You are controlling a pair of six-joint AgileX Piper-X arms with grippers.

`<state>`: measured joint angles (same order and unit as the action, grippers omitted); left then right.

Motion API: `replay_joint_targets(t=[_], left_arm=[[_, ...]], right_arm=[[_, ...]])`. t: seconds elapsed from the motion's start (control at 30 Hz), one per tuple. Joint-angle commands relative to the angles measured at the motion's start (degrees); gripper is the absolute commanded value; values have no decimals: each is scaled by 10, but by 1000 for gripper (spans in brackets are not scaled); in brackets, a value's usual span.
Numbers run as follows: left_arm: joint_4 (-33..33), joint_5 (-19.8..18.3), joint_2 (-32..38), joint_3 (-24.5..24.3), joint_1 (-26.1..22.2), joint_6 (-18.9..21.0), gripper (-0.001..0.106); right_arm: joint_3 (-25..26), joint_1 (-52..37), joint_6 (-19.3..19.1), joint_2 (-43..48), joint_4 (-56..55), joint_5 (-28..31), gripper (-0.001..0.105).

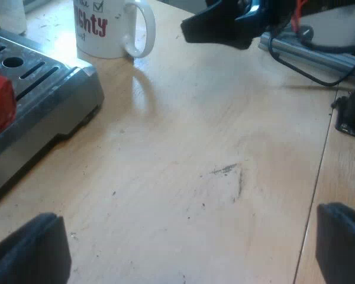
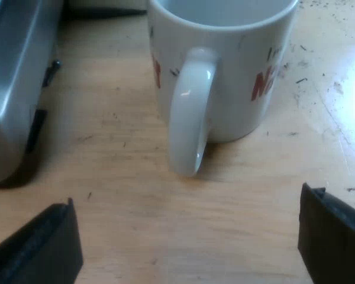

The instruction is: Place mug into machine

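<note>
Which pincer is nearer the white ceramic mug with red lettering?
Right. The right pincer sits open just before the handle of the white ceramic mug; the left pincer, also open, hangs farther off across the wooden table.

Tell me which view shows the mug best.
The right wrist view: the mug stands close before the open right gripper, handle toward it. The left wrist view shows the mug farther off, partly, beside the machine.

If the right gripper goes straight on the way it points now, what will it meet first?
Probably the handle of the white mug: it faces the open right gripper, centred between the fingers. How far off is unclear.
</note>
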<state>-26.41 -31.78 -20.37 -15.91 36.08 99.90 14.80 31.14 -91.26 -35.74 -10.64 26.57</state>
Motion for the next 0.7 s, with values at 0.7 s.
replay_joint_targets(t=[0.7], left_arm=[[11,-2,2,-2,2,1,87]], right_arm=[[1,-23,1,-392,435,97,77]])
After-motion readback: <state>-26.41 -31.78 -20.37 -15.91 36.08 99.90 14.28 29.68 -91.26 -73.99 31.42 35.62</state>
